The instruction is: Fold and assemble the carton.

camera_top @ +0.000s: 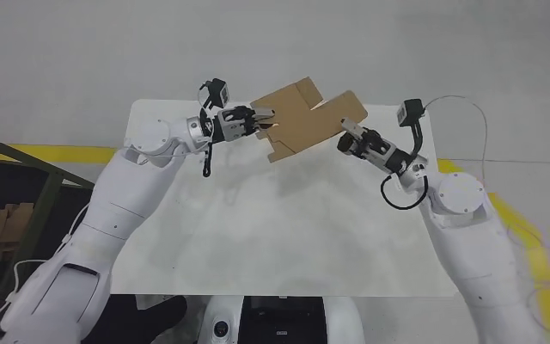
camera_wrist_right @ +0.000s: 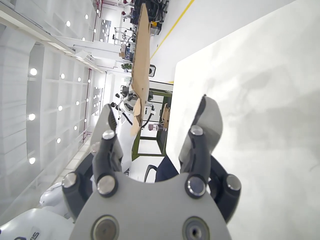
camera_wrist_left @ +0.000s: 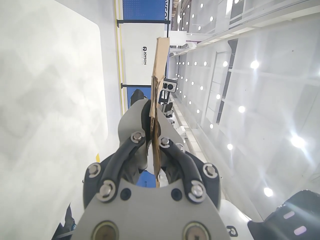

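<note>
Closest to the lens, the left gripper (camera_wrist_left: 152, 116) has its fingers pressed tight against both faces of the carton (camera_wrist_left: 160, 58), which runs edge-on between them and out beyond the fingertips. Largest in the scene is the white table (camera_top: 284, 232), seen from above as a broad pale surface with rounded corners. Next in size, the carton (camera_top: 305, 116) is a flat brown cardboard blank with notched flaps, not yet folded into a box. It is held off the table over the far edge, between the two arms. The left gripper (camera_top: 258, 116) grips its left edge in the top view. The right gripper (camera_top: 346, 129) sits just beside the carton's right edge, and whether it touches the cardboard cannot be told. In its own wrist view the right gripper (camera_wrist_right: 157, 106) has its fingers spread wide with nothing held between them, and the carton (camera_wrist_right: 141, 51) shows edge-on beyond the fingertips.
</note>
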Available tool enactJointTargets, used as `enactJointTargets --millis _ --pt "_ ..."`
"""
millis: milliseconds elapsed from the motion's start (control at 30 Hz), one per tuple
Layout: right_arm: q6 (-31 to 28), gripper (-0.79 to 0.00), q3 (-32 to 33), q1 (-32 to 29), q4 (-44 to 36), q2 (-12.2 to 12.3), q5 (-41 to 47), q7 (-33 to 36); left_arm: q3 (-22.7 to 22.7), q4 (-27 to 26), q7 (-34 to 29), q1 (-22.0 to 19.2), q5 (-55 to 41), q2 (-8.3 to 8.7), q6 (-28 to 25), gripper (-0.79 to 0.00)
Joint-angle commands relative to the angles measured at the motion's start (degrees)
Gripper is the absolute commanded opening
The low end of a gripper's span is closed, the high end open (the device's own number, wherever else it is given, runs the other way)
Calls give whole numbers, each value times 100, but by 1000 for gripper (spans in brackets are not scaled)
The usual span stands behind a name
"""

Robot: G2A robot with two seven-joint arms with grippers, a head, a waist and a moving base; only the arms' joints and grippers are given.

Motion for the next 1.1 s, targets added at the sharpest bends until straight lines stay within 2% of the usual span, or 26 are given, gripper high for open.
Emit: enactJointTargets --millis 0,200,367,533,700,1067 --pt "-425 0 69 69 101 17 164 487 -47 69 -203 -55 159 18 -5 -785" --pt "-983 0 227 371 421 116 -276 1588 -137 326 -864 -204 458 55 -67 -785" --pt "-1322 0 135 647 861 162 -549 2308 -177 626 -1405 -310 539 61 -345 -785" --pt "-1735 0 -62 885 1354 145 -412 2593 -153 788 -1863 -362 592 54 -599 -785" --pt "-2079 0 -286 1042 1661 103 43 2829 -27 657 -2247 -332 778 39 -806 -785" --pt "-2187 0 -701 1221 1907 37 504 3118 34 536 -2147 -309 778 -13 -862 -785"
